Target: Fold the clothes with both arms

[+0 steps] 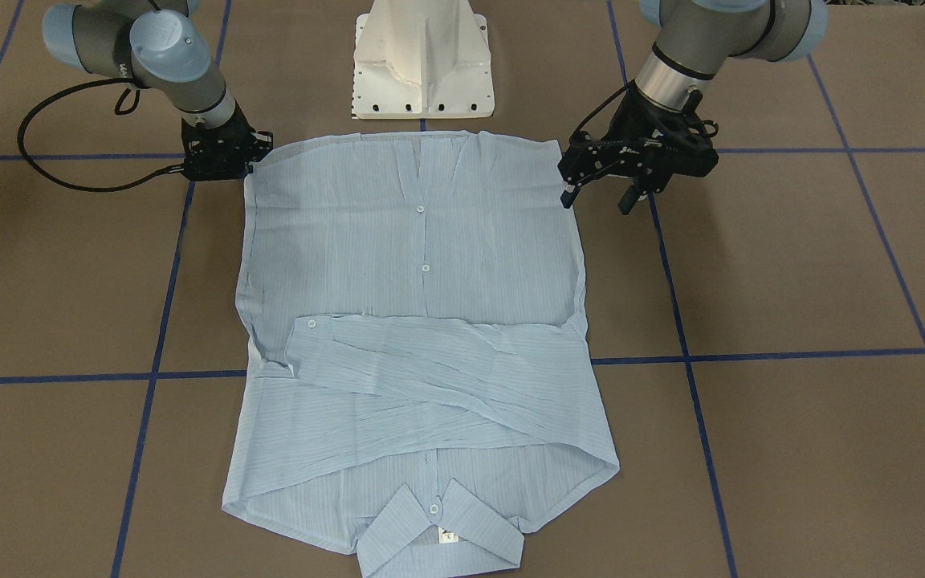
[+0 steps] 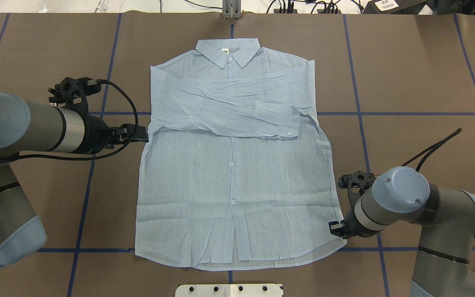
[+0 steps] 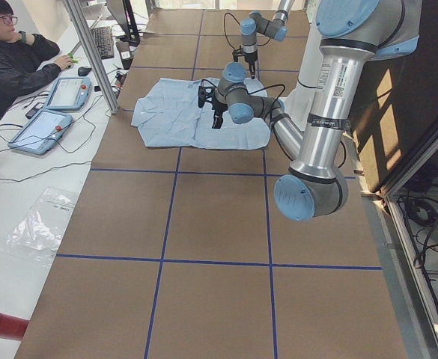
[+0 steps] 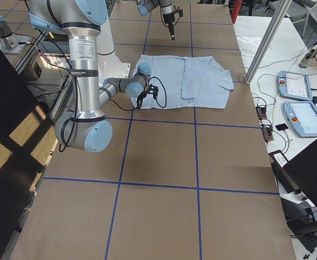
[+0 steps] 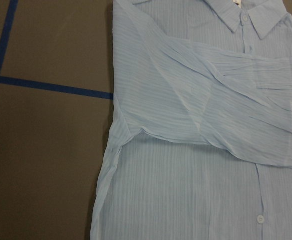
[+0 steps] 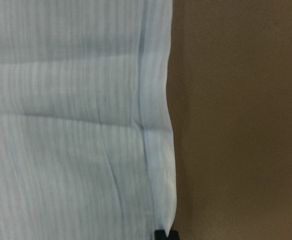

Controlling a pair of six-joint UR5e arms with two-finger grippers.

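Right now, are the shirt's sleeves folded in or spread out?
Folded in: both sleeves lie crossed over the chest of the shirt, just below the collar.

Left pincer point(image 1: 597, 199) hangs with fingers spread; right pincer point(image 2: 335, 229) sits low.

Light blue shirt point(image 2: 188, 185) flat, sleeves point(image 2: 237, 117) crossed

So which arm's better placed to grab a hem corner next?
Left, probably. The right hand sits low at the shirt's hem corner, fingertip at the fabric edge. The left hand hangs open and raised, beside the shirt's side edge.
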